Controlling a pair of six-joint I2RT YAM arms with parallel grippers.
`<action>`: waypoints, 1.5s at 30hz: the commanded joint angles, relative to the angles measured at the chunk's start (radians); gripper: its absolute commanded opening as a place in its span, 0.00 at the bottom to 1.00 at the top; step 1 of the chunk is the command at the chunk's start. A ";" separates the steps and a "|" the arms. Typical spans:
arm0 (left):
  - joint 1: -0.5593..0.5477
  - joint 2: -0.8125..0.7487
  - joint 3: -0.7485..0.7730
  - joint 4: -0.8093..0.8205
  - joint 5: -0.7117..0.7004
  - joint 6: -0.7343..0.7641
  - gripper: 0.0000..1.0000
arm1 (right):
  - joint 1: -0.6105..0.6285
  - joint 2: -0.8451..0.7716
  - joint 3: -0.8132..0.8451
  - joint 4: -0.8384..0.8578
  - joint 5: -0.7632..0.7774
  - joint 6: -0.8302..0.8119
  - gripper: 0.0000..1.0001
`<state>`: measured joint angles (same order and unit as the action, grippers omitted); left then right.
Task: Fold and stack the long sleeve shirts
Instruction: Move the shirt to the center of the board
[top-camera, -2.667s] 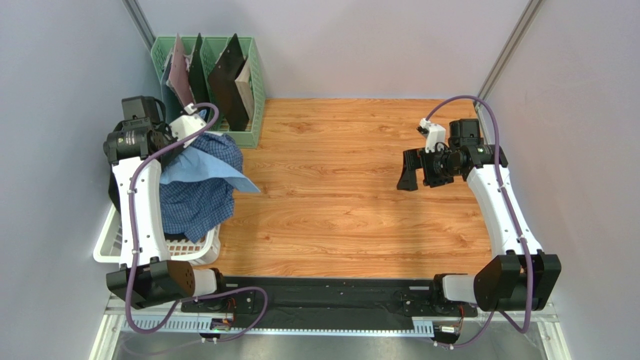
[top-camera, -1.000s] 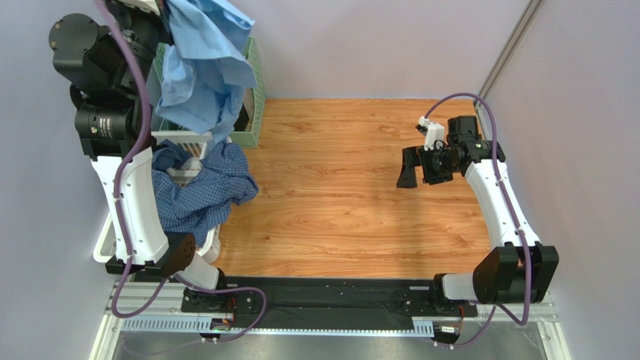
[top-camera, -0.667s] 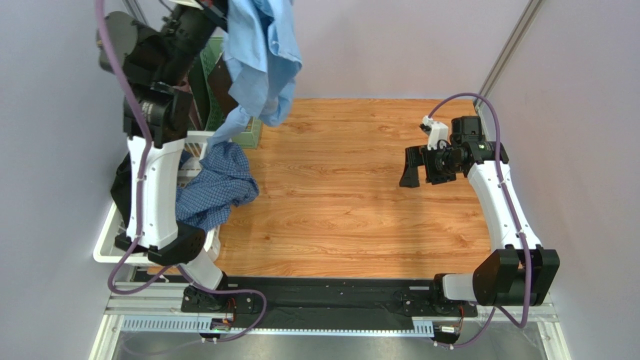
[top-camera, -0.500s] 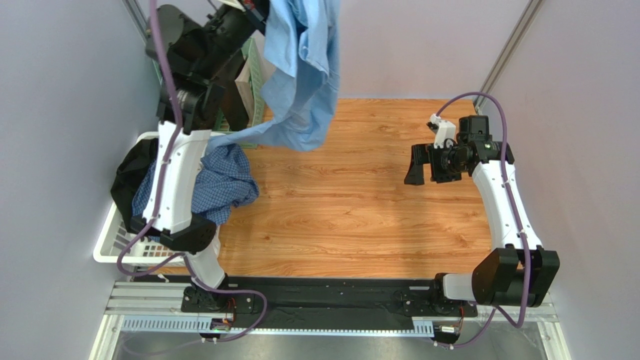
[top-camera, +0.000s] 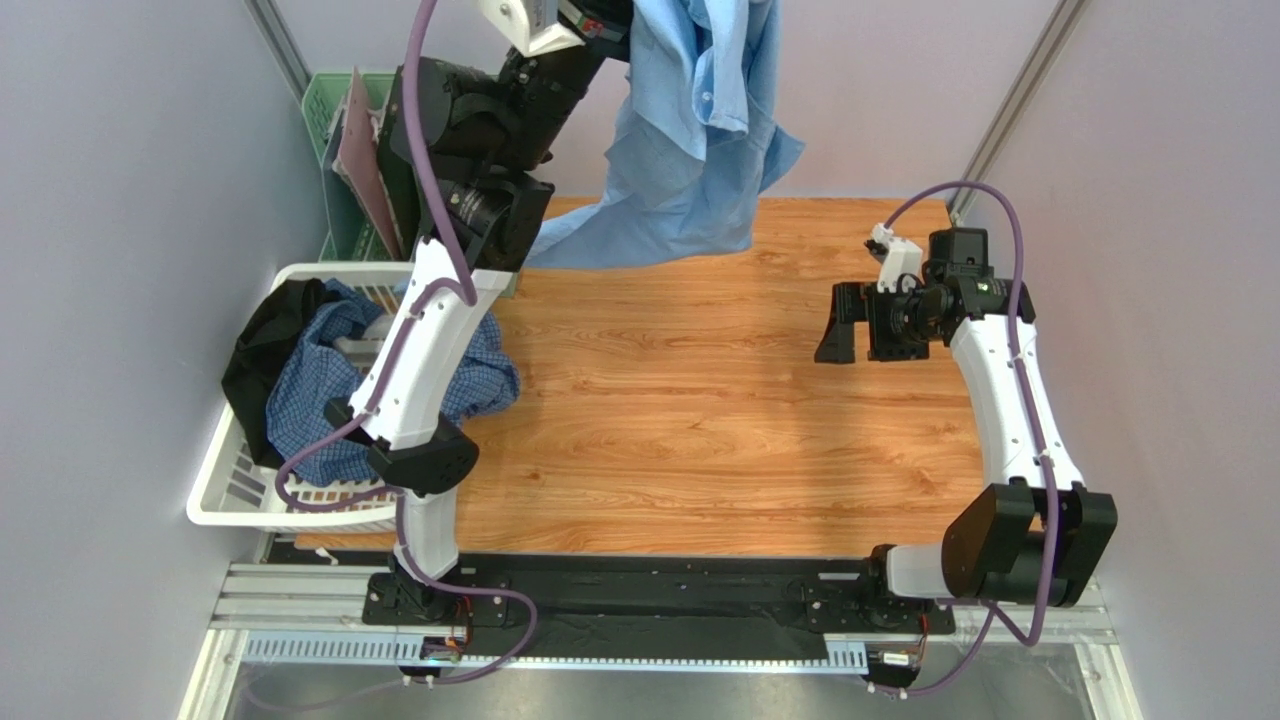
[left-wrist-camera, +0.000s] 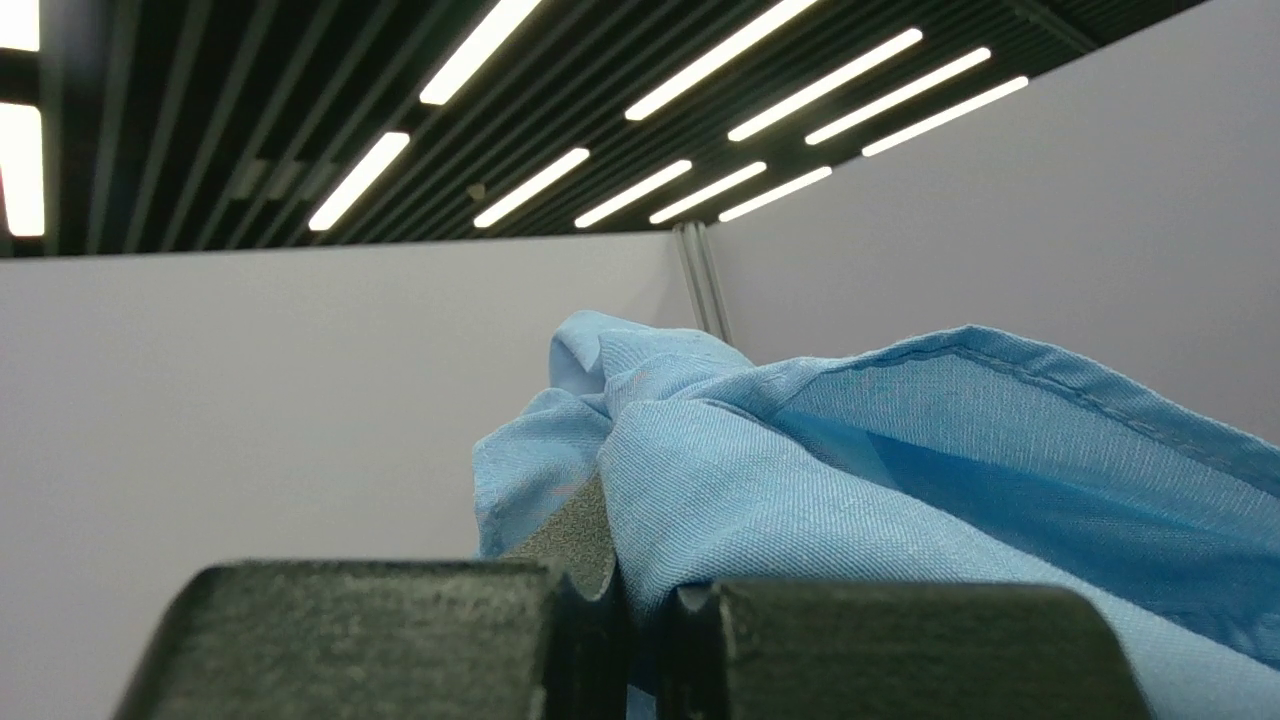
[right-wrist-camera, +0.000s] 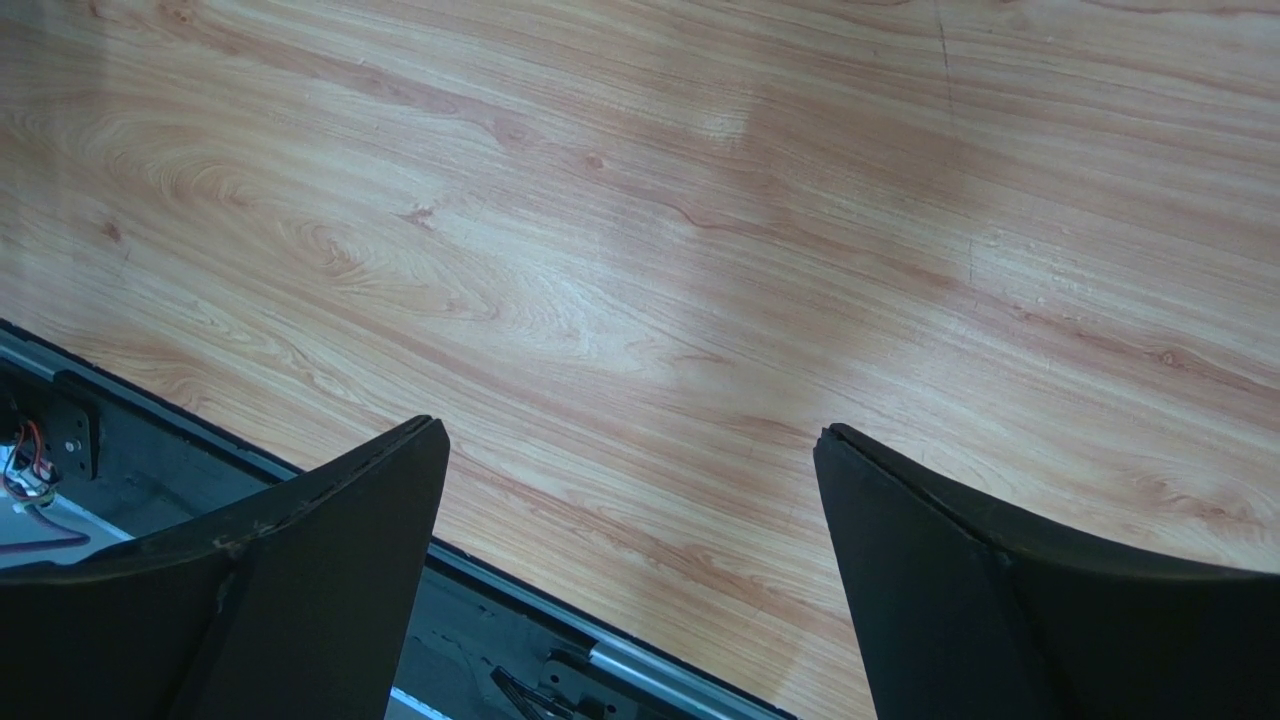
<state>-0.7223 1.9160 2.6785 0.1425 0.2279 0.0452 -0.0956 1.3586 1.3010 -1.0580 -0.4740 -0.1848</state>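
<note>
The plain light blue long sleeve shirt (top-camera: 694, 143) hangs high in the air over the far middle of the wooden table, bunched at the top where my left gripper (top-camera: 613, 18) is shut on it. In the left wrist view the blue cloth (left-wrist-camera: 842, 480) is pinched between the closed black fingers (left-wrist-camera: 376, 638). A blue-and-white checked shirt (top-camera: 334, 393) lies crumpled in the white basket (top-camera: 226, 488) at the left. My right gripper (top-camera: 851, 324) hovers open above the table's right side, and in its wrist view nothing lies between the fingers (right-wrist-camera: 301, 585), only bare wood.
A green rack (top-camera: 343, 180) holding dark boards stands at the back left, behind the raised left arm. A dark garment (top-camera: 268, 348) drapes over the basket's left rim. Grey walls close in on both sides, and a black rail (top-camera: 661, 578) runs along the near edge.
My left arm has swung the light blue shirt up out of the basket and rightward over the table. The right gripper has drifted slightly right, still open.
</note>
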 joint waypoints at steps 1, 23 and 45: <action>-0.020 -0.023 -0.021 0.170 -0.019 0.082 0.00 | -0.012 -0.033 0.058 0.019 -0.058 0.004 1.00; -0.002 -0.130 -0.342 0.111 -0.111 0.159 0.00 | 0.228 -0.021 0.195 0.794 -0.551 0.510 0.00; 0.310 -0.240 -1.128 -1.011 0.196 0.390 0.99 | 0.167 -0.038 -0.036 0.184 -0.146 -0.076 0.91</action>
<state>-0.5110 1.6890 1.5215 -0.7689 0.4362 0.4065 -0.0635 1.3113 1.2289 -0.8440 -0.7258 -0.1513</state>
